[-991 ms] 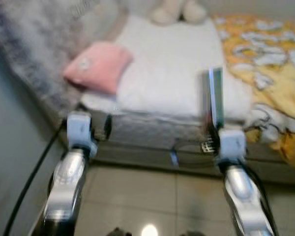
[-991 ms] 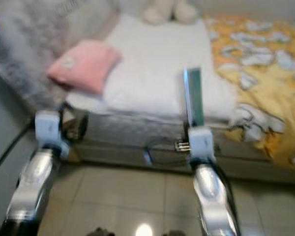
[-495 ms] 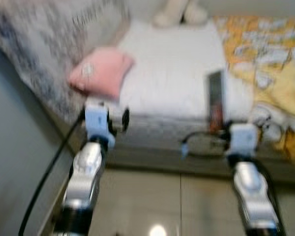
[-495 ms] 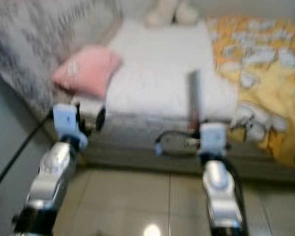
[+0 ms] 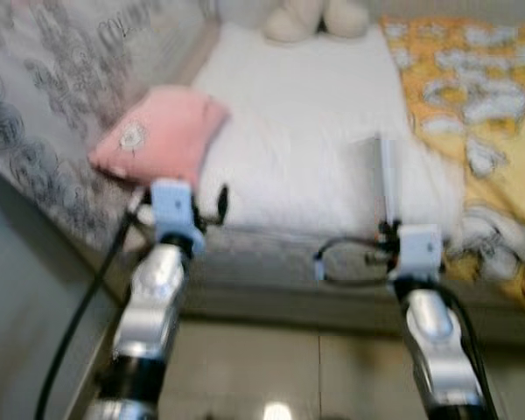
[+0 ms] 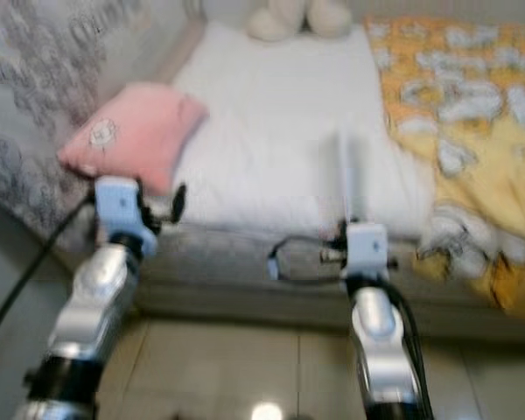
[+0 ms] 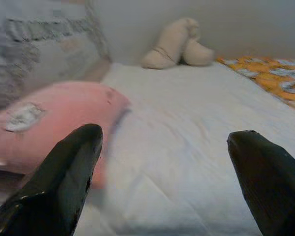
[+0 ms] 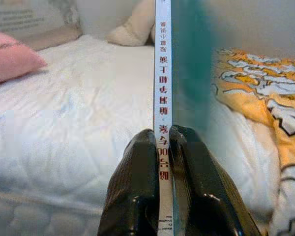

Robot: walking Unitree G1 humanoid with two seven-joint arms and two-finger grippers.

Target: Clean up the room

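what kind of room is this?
Most likely a bedroom: a bed with a white mattress, a pink pillow and a yellow patterned blanket on it.

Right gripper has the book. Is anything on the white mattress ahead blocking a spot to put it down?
Nothing visible does. The right gripper holds the book upright over the white mattress; the pink pillow lies off to the left.

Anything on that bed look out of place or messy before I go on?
The yellow blanket is rumpled and spilling over the bed's front corner. The pink pillow lies askew at the left edge. The right pincer grips a thin book edge-on.
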